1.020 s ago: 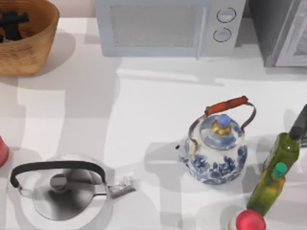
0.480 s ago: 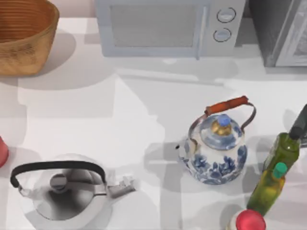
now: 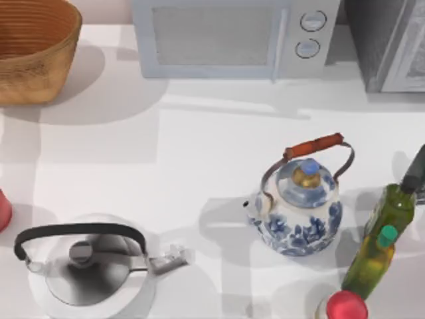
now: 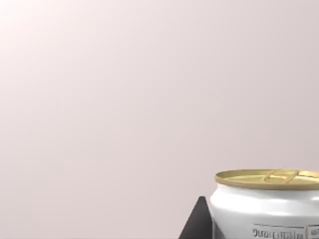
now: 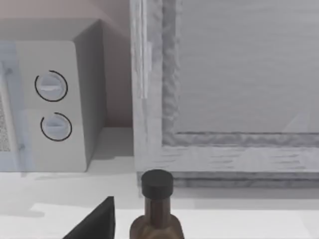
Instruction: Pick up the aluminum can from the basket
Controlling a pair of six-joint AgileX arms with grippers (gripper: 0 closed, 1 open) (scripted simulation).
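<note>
The basket (image 3: 32, 50) at the upper left of the top view is woven wicker, orange-brown, ribbed and rough; the aluminum can (image 4: 266, 206) in the left wrist view has a smooth white side and a satiny gold-toned metal top; the kettle (image 3: 89, 266) at lower left looks like brushed steel with a matt black handle; the teapot (image 3: 299, 212) at right is glossy blue-and-white glazed ceramic; the bottles (image 3: 382, 242) at lower right are shiny, translucent green; the table (image 3: 199, 153) is smooth, matt white.

Counts on the table

Sitting here: two kettles (image 3: 297, 211) (image 3: 86, 266), two oil bottles (image 3: 393, 206) (image 3: 370, 262), one basket (image 3: 33, 50), one microwave (image 3: 232, 36), one aluminum can (image 4: 266, 204).
</note>
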